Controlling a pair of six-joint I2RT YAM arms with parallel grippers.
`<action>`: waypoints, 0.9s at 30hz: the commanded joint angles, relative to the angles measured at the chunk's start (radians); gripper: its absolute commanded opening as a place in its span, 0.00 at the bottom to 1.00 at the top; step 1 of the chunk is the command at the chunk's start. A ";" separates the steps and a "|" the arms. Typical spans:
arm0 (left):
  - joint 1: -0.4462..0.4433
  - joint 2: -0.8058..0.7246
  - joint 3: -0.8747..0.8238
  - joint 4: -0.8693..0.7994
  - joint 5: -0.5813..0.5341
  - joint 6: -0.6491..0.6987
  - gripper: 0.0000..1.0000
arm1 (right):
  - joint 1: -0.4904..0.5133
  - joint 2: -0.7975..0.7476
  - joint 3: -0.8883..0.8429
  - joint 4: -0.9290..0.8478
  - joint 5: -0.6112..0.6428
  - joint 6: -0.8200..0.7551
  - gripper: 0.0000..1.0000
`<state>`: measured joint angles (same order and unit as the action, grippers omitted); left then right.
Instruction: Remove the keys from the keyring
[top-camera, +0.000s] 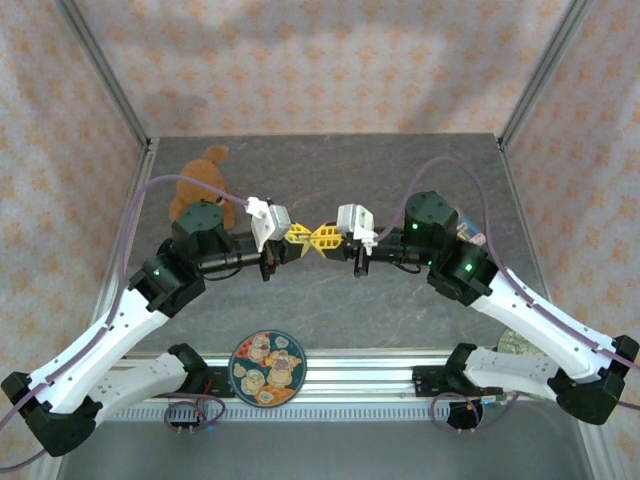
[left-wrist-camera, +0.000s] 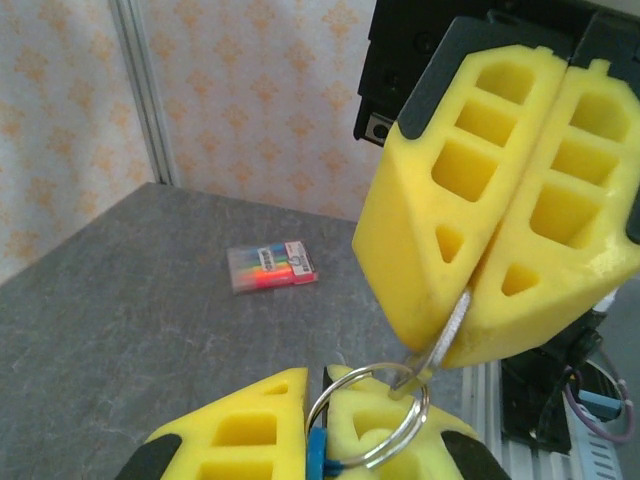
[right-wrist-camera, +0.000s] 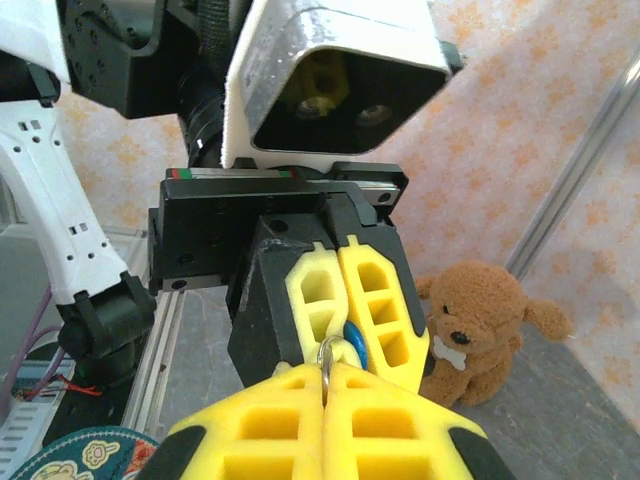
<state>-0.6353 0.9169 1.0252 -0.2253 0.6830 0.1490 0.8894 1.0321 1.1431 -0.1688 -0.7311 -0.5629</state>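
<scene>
Mostly hidden, key (left-wrist-camera: 451, 331) clamped in R pincer (right-wrist-camera: 325, 376); L pincer (left-wrist-camera: 321, 398) grips keyring (left-wrist-camera: 313, 415).

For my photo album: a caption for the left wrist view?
The right claw grips a key; the left claw holds its keyring.

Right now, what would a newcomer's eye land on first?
The two yellow-fingered hands meeting tip to tip above mid-table: the left hand shut on the keyring, the right hand pinching a thin silvery key. Then the brown teddy bear at the back left and the patterned plate at the near edge.
</scene>
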 joint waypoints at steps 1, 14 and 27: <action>0.085 0.028 0.063 0.060 -0.215 -0.049 0.00 | 0.111 0.000 0.020 -0.232 -0.310 -0.051 0.00; 0.088 0.036 0.095 -0.006 -0.164 -0.026 0.00 | 0.189 0.098 0.119 -0.317 -0.376 -0.088 0.00; 0.087 0.042 0.108 -0.032 -0.138 -0.005 0.00 | 0.236 0.207 0.187 -0.313 -0.455 -0.084 0.00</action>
<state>-0.5808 0.9070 1.0821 -0.4984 0.7254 0.1654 0.9638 1.1942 1.3266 -0.3805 -0.7376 -0.6529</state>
